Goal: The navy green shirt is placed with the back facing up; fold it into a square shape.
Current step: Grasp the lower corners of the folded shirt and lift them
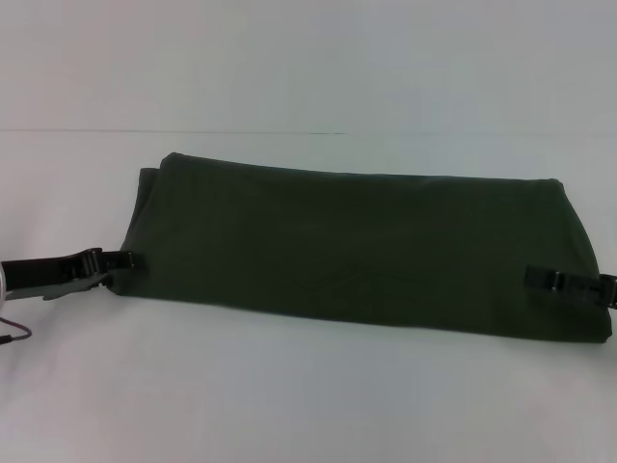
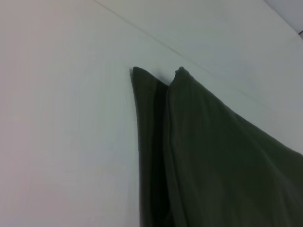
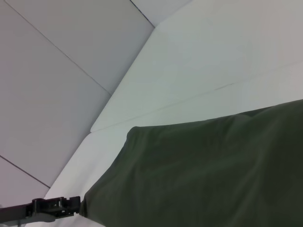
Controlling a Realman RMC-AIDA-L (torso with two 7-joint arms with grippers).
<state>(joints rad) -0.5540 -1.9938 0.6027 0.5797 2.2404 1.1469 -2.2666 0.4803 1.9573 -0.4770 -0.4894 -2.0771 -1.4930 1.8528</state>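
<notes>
Left gripper and right gripper meet opposite ends of the folded navy green shirt

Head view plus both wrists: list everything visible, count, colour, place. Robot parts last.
shirt: 1, dark olive green, folded into a long band lying across the middle of the table, plain side up; no lettering visible.
table: 1, white, under the shirt; a thin seam runs across it behind the shirt.
wall panels: pale grey, beyond the table's far edge, seen from the right wrist.
left gripper: 1, black, at the shirt's left end near its front corner, fingers at the cloth edge.
right gripper: 1, black, at the shirt's right end, fingers lying over the cloth.
</notes>
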